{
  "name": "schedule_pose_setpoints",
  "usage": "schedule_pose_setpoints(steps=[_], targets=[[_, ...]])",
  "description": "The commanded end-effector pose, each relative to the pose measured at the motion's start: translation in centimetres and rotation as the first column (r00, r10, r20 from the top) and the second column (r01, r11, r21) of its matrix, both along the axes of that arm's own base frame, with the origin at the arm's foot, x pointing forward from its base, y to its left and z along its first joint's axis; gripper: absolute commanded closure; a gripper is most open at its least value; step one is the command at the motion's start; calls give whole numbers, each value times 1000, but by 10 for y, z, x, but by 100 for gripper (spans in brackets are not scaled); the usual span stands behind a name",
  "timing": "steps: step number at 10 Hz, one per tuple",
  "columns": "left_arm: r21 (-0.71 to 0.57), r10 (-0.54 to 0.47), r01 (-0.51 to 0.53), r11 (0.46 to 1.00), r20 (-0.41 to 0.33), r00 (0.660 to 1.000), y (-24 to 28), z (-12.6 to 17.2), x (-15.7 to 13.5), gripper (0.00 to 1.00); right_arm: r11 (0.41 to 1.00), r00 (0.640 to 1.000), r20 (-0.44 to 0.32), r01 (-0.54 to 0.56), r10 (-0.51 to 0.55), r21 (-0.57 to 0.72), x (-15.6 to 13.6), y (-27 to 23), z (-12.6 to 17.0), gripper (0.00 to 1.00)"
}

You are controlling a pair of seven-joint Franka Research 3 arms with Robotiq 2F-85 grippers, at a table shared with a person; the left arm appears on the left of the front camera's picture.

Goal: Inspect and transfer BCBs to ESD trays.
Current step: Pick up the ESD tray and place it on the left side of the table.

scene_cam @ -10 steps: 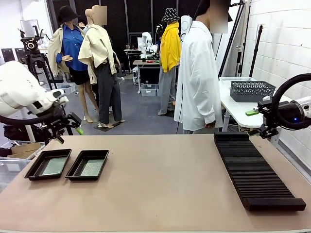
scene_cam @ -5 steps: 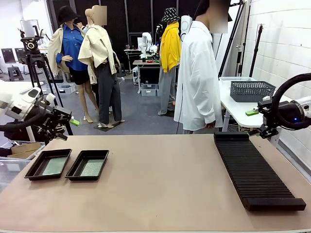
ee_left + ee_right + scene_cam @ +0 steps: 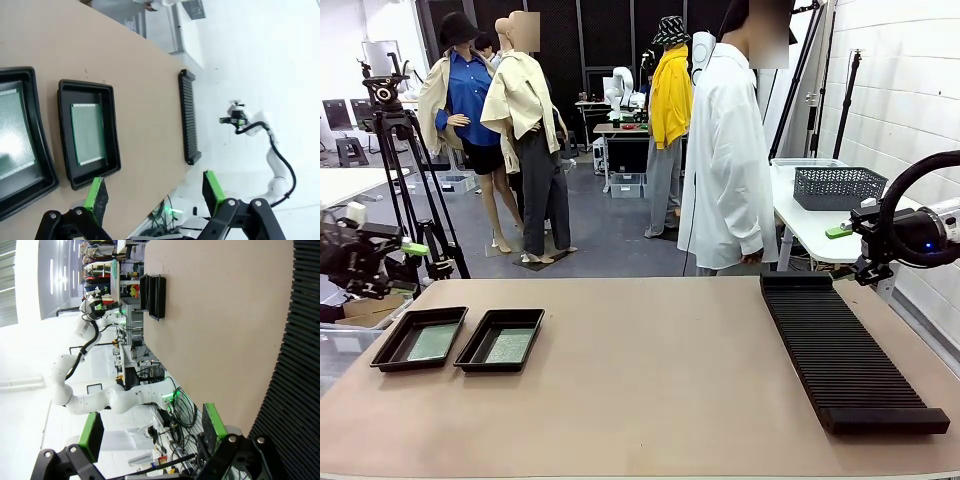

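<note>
Two black ESD trays sit side by side at the table's left, one [image 3: 386,347] nearer the edge and the other [image 3: 470,352] beside it. A green BCB lies flat in each, the left one [image 3: 432,342] and the right one [image 3: 508,346]. The left wrist view looks down on both trays [image 3: 114,125] with a board [image 3: 88,132] inside. My left gripper [image 3: 405,255] hovers open off the table's left edge, behind the trays, with nothing between its fingers [image 3: 95,192]. My right gripper [image 3: 850,240] hangs open and empty beyond the far right corner; its green pads [image 3: 212,422] stand apart.
A long black ribbed rack [image 3: 845,350] runs along the table's right side. A person in a white shirt [image 3: 725,150] stands at the far edge. A grey mesh basket [image 3: 837,186] rests on a white side table behind. A tripod [image 3: 395,150] stands at the back left.
My left arm has drawn back to the left and higher, away from above the trays. The right arm has not moved. Both grippers stay open.
</note>
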State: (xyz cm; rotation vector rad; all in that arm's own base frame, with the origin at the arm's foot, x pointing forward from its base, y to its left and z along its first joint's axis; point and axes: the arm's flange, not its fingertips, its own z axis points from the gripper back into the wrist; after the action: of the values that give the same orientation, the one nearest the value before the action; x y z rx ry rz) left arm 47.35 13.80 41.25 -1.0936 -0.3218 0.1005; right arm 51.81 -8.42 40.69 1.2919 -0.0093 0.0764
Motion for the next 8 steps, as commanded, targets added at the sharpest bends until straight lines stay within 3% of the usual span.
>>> schedule_pose_setpoints(steps=[1,4,6,7,8], targets=[[-90,-15,18,996,33,999,17,-8,-8,0,1000,1000,-6,9,-9,-11,0,2,1,0],[-210,-74,79,974,30,997,29,-16,-9,0,1000,1000,-6,9,-9,-11,0,2,1,0],[-206,-96,101,973,31,995,24,-15,-6,0,1000,1000,-6,9,-9,-11,0,2,1,0],[-245,-142,153,957,62,988,24,-13,-7,0,1000,1000,-6,9,-9,-11,0,2,1,0],[-246,-118,133,960,74,990,22,-12,-4,0,1000,1000,-6,9,-9,-11,0,2,1,0]])
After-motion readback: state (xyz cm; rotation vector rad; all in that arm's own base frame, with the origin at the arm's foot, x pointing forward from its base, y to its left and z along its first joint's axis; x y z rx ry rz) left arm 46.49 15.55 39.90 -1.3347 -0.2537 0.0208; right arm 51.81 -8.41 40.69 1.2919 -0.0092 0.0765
